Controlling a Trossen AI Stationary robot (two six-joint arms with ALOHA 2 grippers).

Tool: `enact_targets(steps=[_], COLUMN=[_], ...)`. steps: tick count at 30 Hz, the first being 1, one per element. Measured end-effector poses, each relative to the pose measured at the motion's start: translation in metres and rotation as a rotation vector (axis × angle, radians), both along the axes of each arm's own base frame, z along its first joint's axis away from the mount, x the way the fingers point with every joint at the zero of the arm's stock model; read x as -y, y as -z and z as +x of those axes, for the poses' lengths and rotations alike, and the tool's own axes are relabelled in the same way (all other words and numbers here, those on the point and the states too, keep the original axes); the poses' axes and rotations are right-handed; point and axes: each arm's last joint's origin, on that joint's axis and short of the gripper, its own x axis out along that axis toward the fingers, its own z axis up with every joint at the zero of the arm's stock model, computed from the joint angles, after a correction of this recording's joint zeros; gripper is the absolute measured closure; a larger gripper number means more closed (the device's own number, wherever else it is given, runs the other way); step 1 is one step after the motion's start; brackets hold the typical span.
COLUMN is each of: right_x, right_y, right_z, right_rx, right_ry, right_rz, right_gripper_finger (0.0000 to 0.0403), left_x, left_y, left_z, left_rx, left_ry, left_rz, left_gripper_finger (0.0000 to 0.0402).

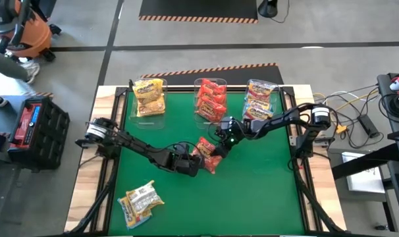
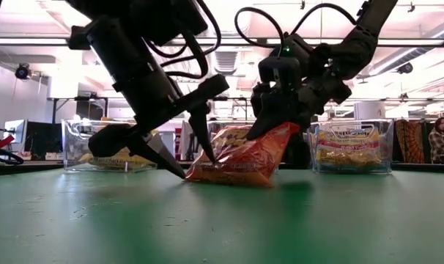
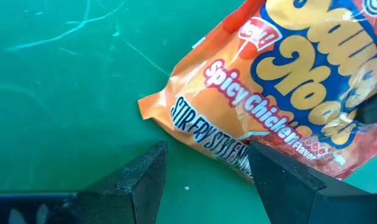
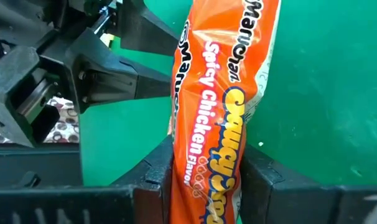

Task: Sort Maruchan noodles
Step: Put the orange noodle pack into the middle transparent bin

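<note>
The right tool point(image 4: 204, 186) is pinching one edge of an orange-red Spicy Chicken noodle packet point(image 1: 207, 152) near the middle of the green counter point(image 1: 265, 191), its two fingers pressing the wrapper from both sides. In the low view that held end of the packet point(image 2: 240, 158) is sitting higher while the other end is resting on the mat. The left tool point(image 3: 204, 180) is standing just beside the same packet, fingers apart, tips pointing down at the counter with the packet's corner lying right in front of them; it is gripping nothing. So the left arm is crowding the packet from one side while the right arm is reaching in from the other.

Along the far edge three clear bins are standing in a row: a yellow-packet bin point(image 1: 149, 97), a red-packet bin point(image 1: 211, 99) and a pale-packet bin point(image 1: 260, 99). A loose yellow noodle packet point(image 1: 140, 201) is lying near the front left corner, well apart from both arms.
</note>
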Motion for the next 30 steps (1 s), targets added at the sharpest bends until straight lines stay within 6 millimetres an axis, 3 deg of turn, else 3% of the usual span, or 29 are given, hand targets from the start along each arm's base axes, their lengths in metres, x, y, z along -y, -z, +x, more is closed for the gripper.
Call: enact_targets(steps=[11,18,24,30], right_x=[0.008,0.022,0.043,0.066], right_y=[-0.025,-0.058,-0.098,-0.134], right_z=[-0.017,-0.035,-0.055,-0.065], right_rx=[-0.005,0.078,0.229,0.321], right_ry=[-0.032,-0.009,0.071,0.223], right_rz=[-0.033,-0.116,-0.266,-0.572], right_gripper_finger=[0.0297,0.0297,0.0296,0.0295], left_x=[0.019,0.026,0.026,0.025], left_y=[-0.017,-0.03,-0.03,-0.03], left_z=[-0.006,-0.007,-0.007,-0.007], left_rx=[0.081,0.134,0.134,0.141], left_ry=[0.011,0.039,0.041,0.034], left_rz=[-0.043,-0.031,-0.027,-0.008], left_gripper_finger=[0.0195,0.0196,0.0196,0.0196])
